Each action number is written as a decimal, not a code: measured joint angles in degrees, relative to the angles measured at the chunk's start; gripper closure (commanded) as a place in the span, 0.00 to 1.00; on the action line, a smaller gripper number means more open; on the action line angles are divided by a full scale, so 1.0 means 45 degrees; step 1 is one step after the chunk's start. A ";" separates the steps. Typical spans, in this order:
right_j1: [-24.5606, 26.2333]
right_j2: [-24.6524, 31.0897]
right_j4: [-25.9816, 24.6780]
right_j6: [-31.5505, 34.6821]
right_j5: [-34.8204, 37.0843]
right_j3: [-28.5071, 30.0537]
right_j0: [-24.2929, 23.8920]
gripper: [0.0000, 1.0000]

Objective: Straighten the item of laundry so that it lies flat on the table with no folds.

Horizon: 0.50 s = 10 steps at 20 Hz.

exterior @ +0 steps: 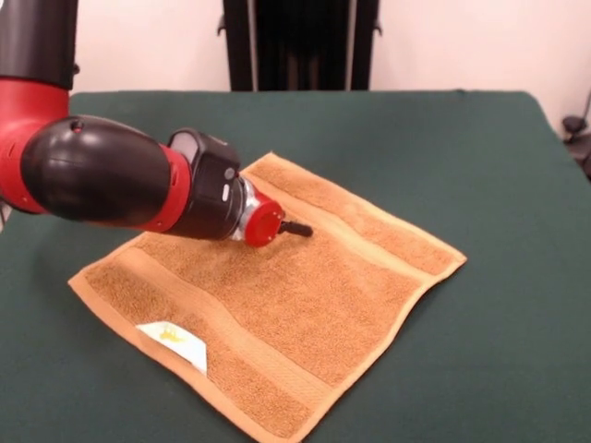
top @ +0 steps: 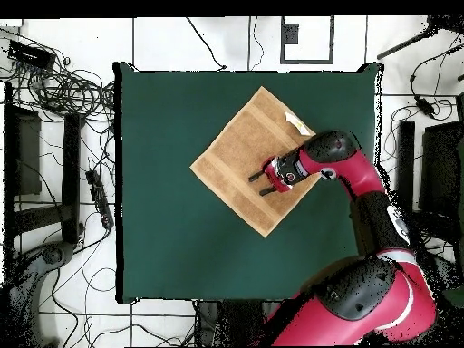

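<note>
Towel (exterior: 277, 305): orange-tan terry, spread open on the table (exterior: 480, 166) and turned so that its corners point like a diamond; I see no fold on its upper face.

Towel, place: in the overhead view it lies across the middle of the table, one corner close to the table's top edge, with green felt showing on all sides of it.

Bands: a flat woven band runs just inside each of two opposite towel edges; in the front view one crosses the towel near the camera-side edge, the other near the far edge.

Tag (exterior: 175, 343): small and white with a yellowish mark, lying on top of the towel about midway along its front-left edge, at the left of the front view.

My gripper (top: 260, 184): over the middle of the towel, wrist slanting downward, with the red flange just behind it.

Fingers (top: 256, 178): two dark prongs show side by side in the overhead view with a narrow gap between them, parted, and nothing held there.

Contact: from the front view I cannot tell whether the tips touch the towel or sit just above it.

Arm (top: 349, 168): red and black, reaching in over the towel.
</note>
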 measured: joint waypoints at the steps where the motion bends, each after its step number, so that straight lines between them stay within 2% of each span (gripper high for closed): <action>1: -0.0006 -0.0022 0.0001 0.0000 0.0000 0.0045 0.0001 0.00; 10: -0.0047 -0.0169 0.0026 0.0000 0.0000 0.0135 0.0067 0.00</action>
